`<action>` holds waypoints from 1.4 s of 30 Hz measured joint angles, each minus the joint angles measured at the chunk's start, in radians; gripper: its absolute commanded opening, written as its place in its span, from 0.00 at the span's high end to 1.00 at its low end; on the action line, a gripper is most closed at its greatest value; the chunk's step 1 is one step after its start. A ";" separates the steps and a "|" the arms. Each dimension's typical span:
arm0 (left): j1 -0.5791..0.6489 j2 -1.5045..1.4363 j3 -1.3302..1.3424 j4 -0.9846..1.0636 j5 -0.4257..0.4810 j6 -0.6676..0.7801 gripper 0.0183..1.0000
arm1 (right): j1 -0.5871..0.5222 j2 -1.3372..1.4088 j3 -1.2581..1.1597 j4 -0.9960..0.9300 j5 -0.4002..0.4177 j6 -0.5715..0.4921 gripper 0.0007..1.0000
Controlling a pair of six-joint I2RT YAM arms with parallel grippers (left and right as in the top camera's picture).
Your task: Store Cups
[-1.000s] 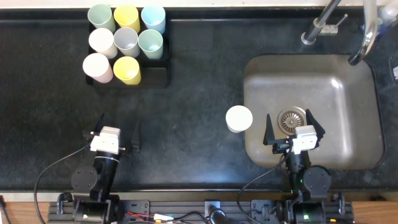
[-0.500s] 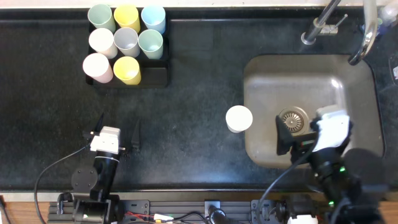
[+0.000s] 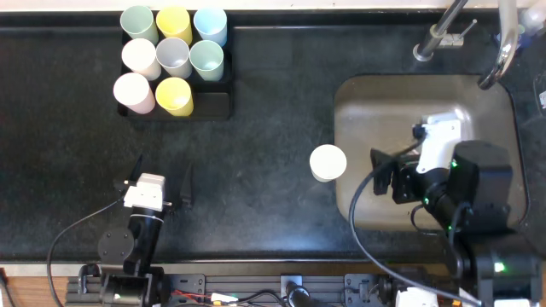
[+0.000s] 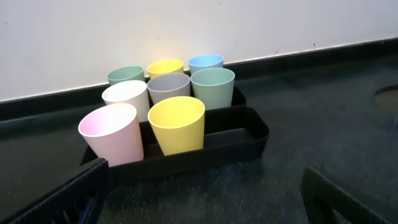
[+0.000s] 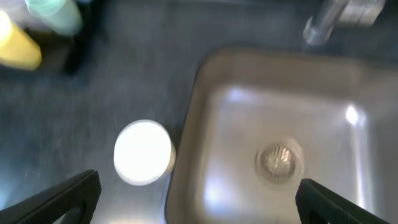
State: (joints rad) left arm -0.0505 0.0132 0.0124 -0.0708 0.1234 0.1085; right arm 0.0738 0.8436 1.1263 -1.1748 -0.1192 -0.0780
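Since the white cup (image 3: pixel 328 162) stands alone on the dark counter (image 3: pixel 256 188), just beside the sink (image 3: pixel 478 111) and well apart from the black tray (image 3: pixel 215 101) of eight cups, it looks light, stiff and smooth, likely to tip or slip, so it is best pinched across its wall. No print is legible. The right gripper (image 3: pixel 382 175), above the sink, and the left gripper (image 3: pixel 162 175) both gape wide and hold nothing.

Eight upright pastel cups (image 4: pixel 168 87) in a black tray (image 4: pixel 249 134) on a dark countertop (image 4: pixel 317 118)
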 measured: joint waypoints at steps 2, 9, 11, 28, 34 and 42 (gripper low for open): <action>0.000 0.000 0.000 0.000 0.000 0.000 0.00 | 0.001 0.059 0.037 -0.084 -0.013 0.000 0.00; 0.000 0.000 0.000 0.000 0.000 0.000 0.00 | 0.064 0.355 0.188 -0.209 0.019 -0.040 0.00; 0.000 0.000 0.000 0.000 0.000 0.000 0.00 | 0.084 0.425 0.196 -0.207 0.055 -0.057 0.00; 0.000 0.000 0.000 0.000 0.000 0.000 0.00 | 0.161 0.739 0.197 -0.153 0.123 -0.208 0.00; 0.000 0.000 0.000 0.000 0.000 0.000 0.00 | 0.177 0.798 0.197 -0.126 0.106 -0.225 0.00; 0.000 0.000 0.000 0.000 0.000 0.000 0.00 | 0.189 0.867 0.223 -0.113 0.098 -0.237 0.00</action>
State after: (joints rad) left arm -0.0505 0.0128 0.0124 -0.0708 0.1234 0.1085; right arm 0.2626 1.7103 1.3491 -1.2873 -0.0216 -0.3149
